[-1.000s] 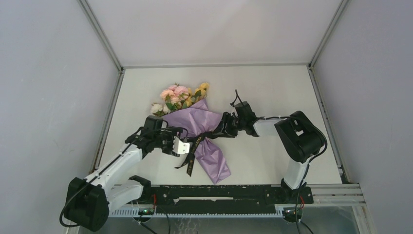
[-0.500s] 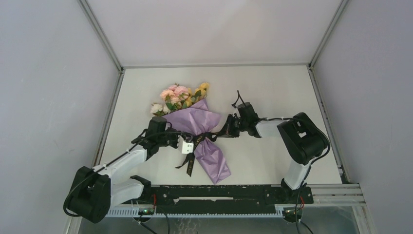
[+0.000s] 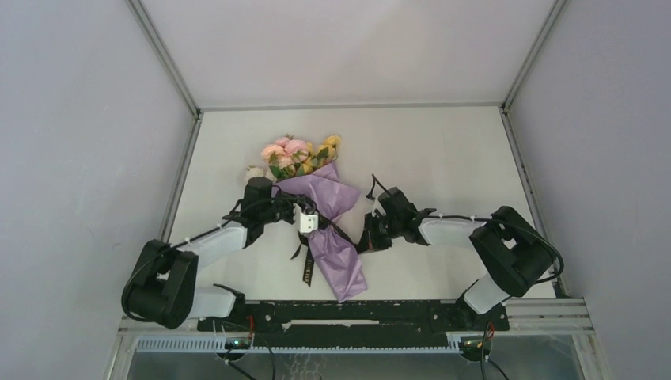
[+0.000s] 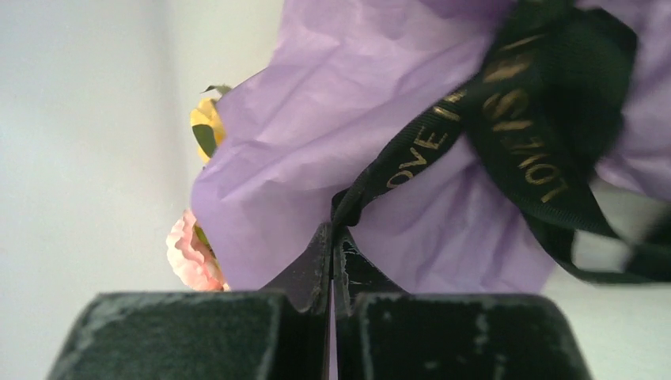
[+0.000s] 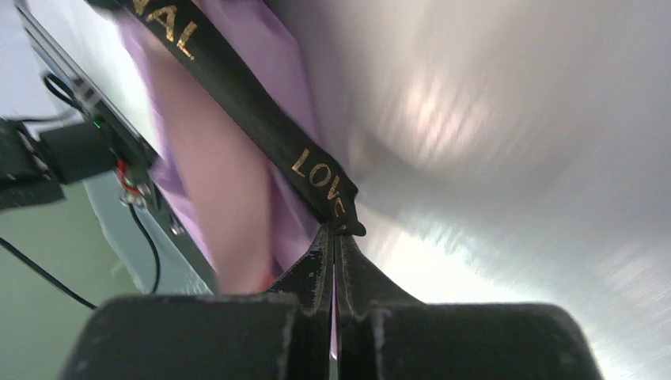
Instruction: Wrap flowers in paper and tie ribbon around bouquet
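Ribbon (image 4: 431,138) pinched by both end effectors (image 4: 332,228) (image 5: 336,231).

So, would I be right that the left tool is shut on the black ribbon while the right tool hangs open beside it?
Not quite: the right tool is shut on the black ribbon too, pinching one end, as the right wrist view shows. The left tool is indeed shut on it.

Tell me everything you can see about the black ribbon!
The ribbon is narrow, black and floppy, with gold letters; "LOVE" can be read. It goes around the pinched middle of the lilac paper, and a loose end lies on the table toward the near edge. The left gripper and the right gripper are each shut on a strand, one on either side.
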`<state>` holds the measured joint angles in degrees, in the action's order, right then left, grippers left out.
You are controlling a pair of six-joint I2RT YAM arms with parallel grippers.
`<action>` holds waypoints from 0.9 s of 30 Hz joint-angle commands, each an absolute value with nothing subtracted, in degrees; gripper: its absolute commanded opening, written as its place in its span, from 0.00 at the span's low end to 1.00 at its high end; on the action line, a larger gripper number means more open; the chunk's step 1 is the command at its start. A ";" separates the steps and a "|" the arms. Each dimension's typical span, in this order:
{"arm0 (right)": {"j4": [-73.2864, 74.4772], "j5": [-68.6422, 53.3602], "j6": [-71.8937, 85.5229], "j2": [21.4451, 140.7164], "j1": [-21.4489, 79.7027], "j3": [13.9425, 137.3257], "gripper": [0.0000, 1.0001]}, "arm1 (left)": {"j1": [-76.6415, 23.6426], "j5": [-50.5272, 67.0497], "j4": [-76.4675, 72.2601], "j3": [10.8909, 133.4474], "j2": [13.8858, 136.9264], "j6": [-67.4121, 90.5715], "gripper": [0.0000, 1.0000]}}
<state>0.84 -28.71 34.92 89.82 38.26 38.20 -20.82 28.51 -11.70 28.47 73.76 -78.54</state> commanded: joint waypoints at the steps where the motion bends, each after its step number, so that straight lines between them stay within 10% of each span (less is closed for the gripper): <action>1: 4.90 -27.23 34.61 86.89 40.40 34.16 0.00 | -18.08 32.34 -14.48 35.39 77.22 -82.57 0.00; 24: 1.61 -33.21 33.94 87.30 40.93 30.19 0.09 | -16.12 34.08 -8.72 38.16 82.77 -88.50 0.00; 27: 7.53 -31.94 29.27 83.11 39.88 33.84 0.32 | -16.87 34.10 -8.74 32.93 77.42 -91.40 0.70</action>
